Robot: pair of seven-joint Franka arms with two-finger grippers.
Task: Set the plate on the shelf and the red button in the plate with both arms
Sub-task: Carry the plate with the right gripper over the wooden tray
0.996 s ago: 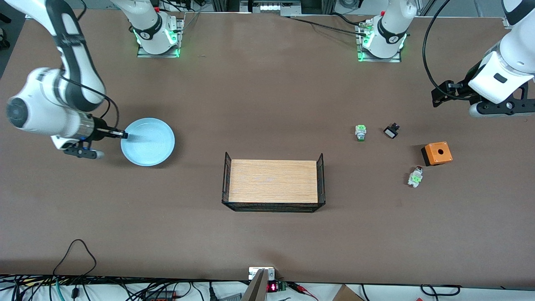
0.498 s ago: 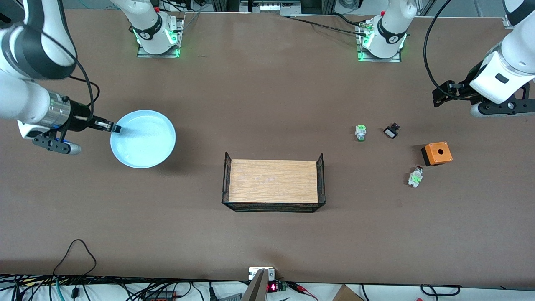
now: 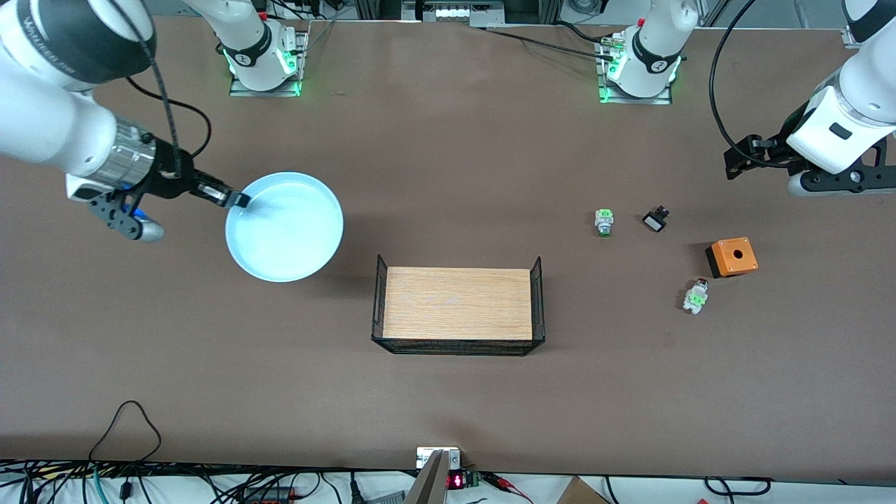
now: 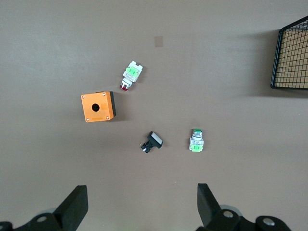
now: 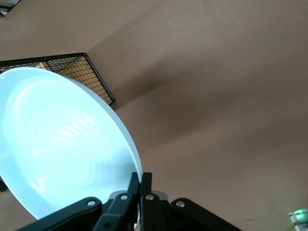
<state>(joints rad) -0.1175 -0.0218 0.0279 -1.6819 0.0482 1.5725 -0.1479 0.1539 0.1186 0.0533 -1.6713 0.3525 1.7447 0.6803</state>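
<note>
**Front view: plate aloft, red button on the surface**

The right hand [image 3: 236, 199] pinches the plate [image 3: 284, 227] by its rim at ten o'clock, over the surface [image 3: 448, 406]. The left hand [image 4: 139, 209], fingers spread, waits above the red button [image 3: 695, 296], at seven o'clock of the orange box [image 3: 731, 257].

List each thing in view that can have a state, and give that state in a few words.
plate: lifted off the table, gripped at its rim
right gripper: shut on the plate's rim
left gripper: open, empty, over the table
red button: lying on its side, untouched
wire tray: holds nothing
</note>
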